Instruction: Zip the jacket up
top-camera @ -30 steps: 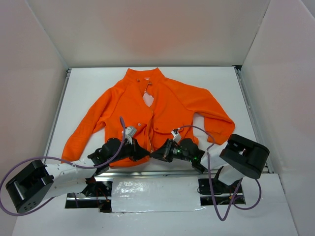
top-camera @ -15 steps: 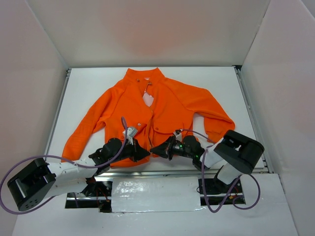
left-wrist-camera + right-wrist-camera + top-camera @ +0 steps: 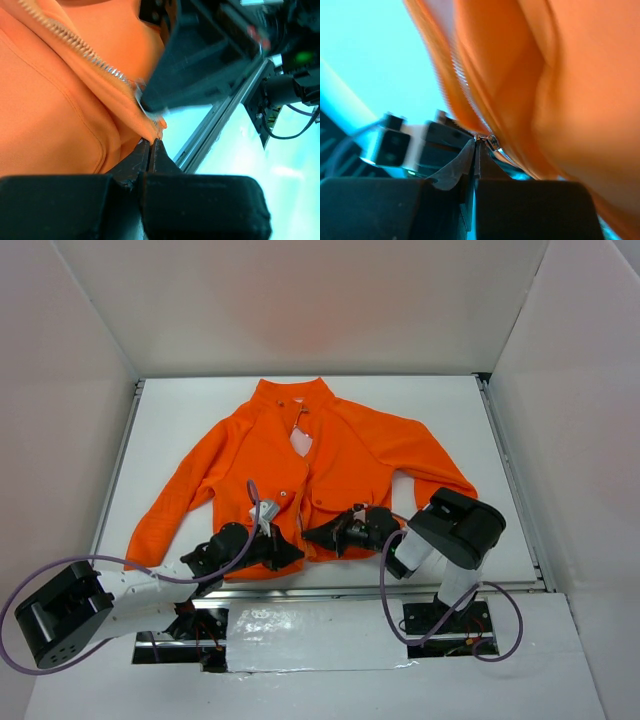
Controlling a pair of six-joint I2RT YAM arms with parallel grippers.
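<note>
orange jacket (image 3: 345, 455) hem pinched in left gripper (image 3: 297, 556); right gripper (image 3: 312, 536) (clenched on zipper pull (image 3: 491, 141)) has edged up-frame, zipping likely begun.

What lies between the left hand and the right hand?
Only a narrow strip of the jacket hem at its front opening separates the left hand and right hand, as the top view shows.
</note>
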